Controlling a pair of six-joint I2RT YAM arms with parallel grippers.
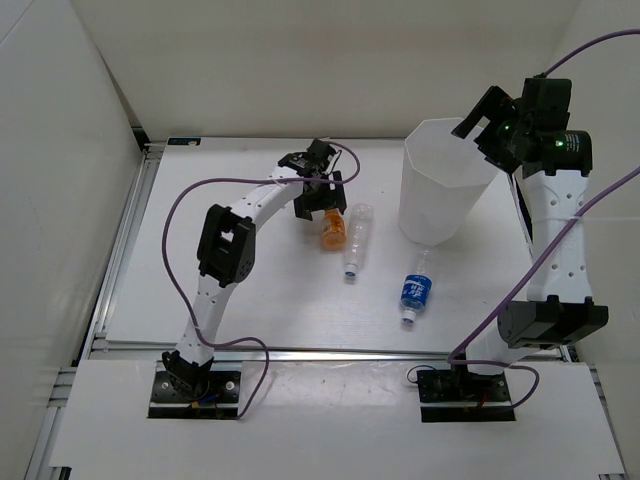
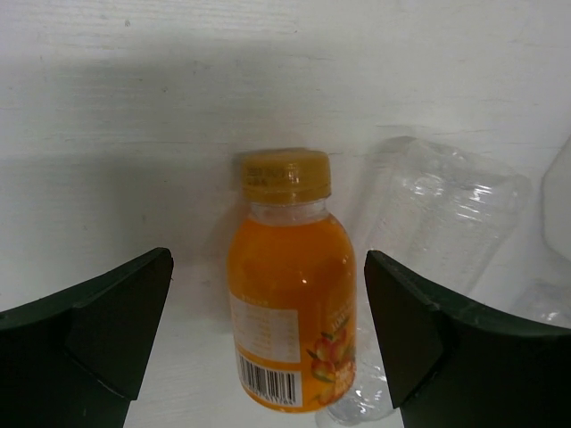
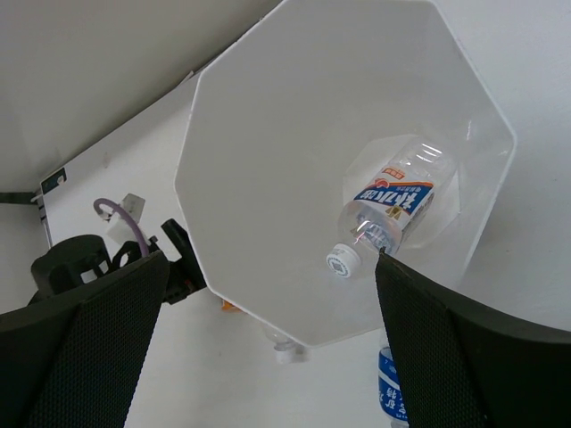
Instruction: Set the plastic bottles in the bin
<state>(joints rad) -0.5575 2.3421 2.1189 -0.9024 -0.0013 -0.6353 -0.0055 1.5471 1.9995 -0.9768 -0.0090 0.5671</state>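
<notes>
While the right claw hangs open and empty above the bin, the wide-open, empty left claw straddles the orange bottle lying on the worktop, long axis across the closing line.

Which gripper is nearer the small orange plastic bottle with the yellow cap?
Left. The left gripper hangs open right over the small orange plastic bottle, straddling it; the right gripper is open above the tall white faceted plastic bin, well away.
</notes>
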